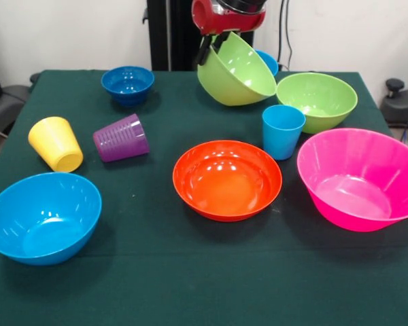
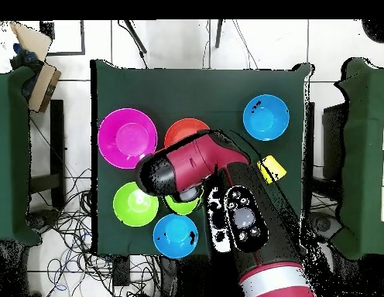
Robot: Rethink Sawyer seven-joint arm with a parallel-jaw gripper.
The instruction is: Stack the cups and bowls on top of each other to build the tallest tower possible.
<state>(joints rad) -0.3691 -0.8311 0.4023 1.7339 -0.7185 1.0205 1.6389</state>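
lime green bowl (image 1: 236, 70) tilted in jaws

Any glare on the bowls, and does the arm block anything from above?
Front view: bright ceiling-light spots glint inside the orange bowl, pink bowl and near blue bowl. Overhead view: the arm covers the table's middle, hiding most of the lifted green bowl.

Green table (image 1: 190, 285) carries: blue bowl (image 1: 42, 216) near-left corner, pink bowl (image 1: 362, 178) right edge, orange bowl (image 1: 227, 179) centre, green bowl (image 1: 317, 100) far-right, dark blue bowl (image 1: 128, 84) far-left, blue cup (image 1: 283, 131) upright, yellow cup (image 1: 56, 143) and purple cup (image 1: 121, 138) on their sides left.
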